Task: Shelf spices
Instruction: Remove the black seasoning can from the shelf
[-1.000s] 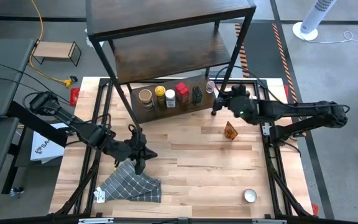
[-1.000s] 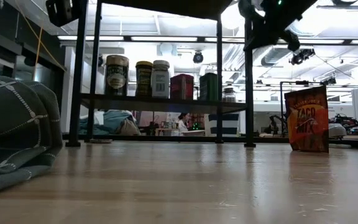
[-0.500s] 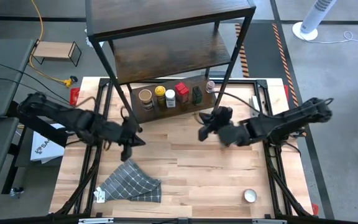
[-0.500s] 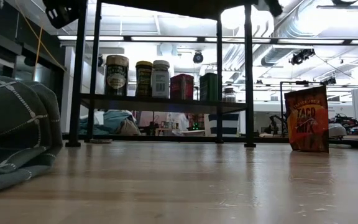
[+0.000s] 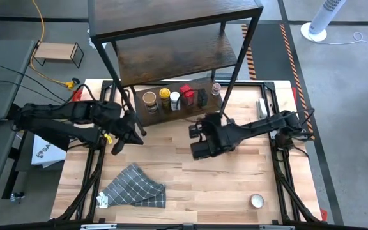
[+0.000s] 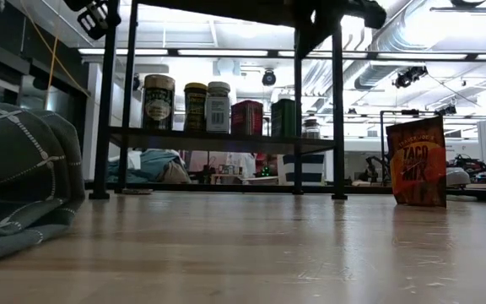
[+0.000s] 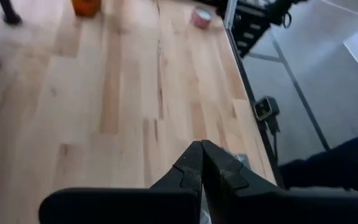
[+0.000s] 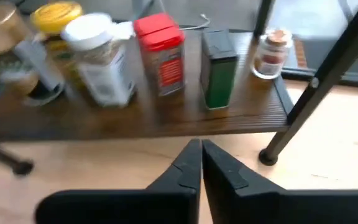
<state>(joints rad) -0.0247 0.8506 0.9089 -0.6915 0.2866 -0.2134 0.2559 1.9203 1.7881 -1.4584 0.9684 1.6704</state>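
Note:
The spices stand in a row on the lowest board [image 5: 171,110] of the shelf [image 5: 171,25]. They are a tan-lidded jar [image 5: 149,99], a yellow-lidded jar [image 8: 53,18], a white-lidded bottle [image 8: 98,56], a red tin [image 8: 161,53], a dark green tin [image 8: 219,71] and a small corked jar [image 8: 269,55]. My right gripper [image 8: 201,148] hangs shut above the table's middle, pointing at that row from the near side. My left gripper [image 7: 201,149] is shut over the table's left part [image 5: 125,135], holding nothing.
An orange taco-mix packet [image 6: 416,160] stands upright on the table's right part, under my right arm in the high view. A small round tin [image 5: 256,201] lies near the front right corner. The grey checked cloth [image 5: 136,188] is bunched at the front left.
My left gripper has risen from the cloth toward the table's far left and turned about; the cloth stays where it was. My right gripper has swung from beside the shelf's right leg toward the table's middle and near side. Both stay shut.

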